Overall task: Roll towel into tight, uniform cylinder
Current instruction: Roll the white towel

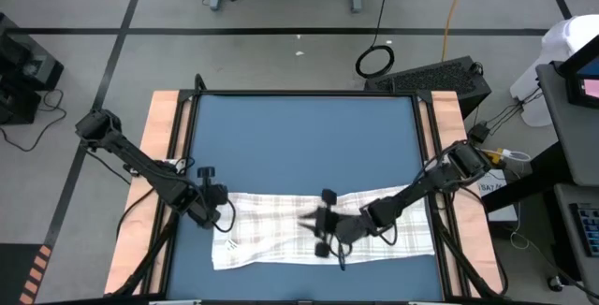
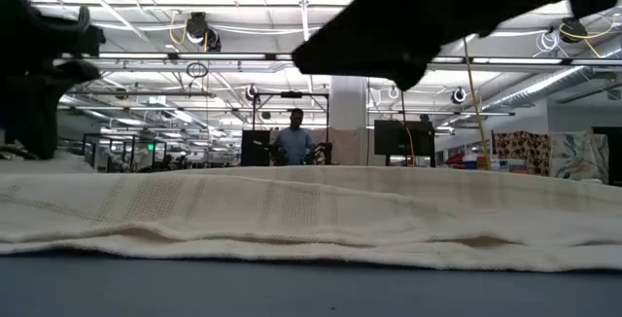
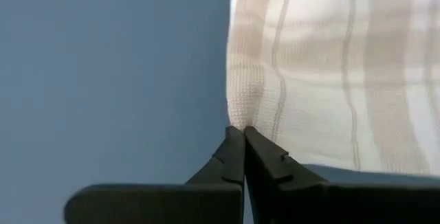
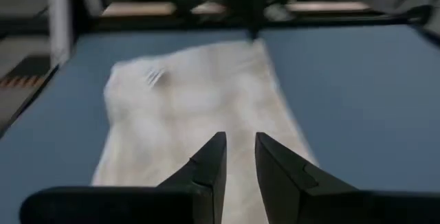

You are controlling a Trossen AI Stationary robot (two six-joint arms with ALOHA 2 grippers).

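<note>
The white towel with faint grey checks lies spread across the near part of the blue mat, long side running left to right; it also shows in the low view as a flat, slightly rumpled towel. My left gripper is shut at the towel's far left corner. My right gripper hovers over the towel's middle, pointing toward the table's left, with a narrow gap between its fingers and nothing in it. My left gripper pinches the towel's far left corner between its two fingertips, only at their free ends. The fingers come steeply from above, pointing down. The rest of the towel lies spread on the mat; how many layers are pinched I cannot tell.
The mat's far half is bare blue. Wooden table strips and black rails run along the mat's left and right sides. A person stands far off in the room behind the table.
</note>
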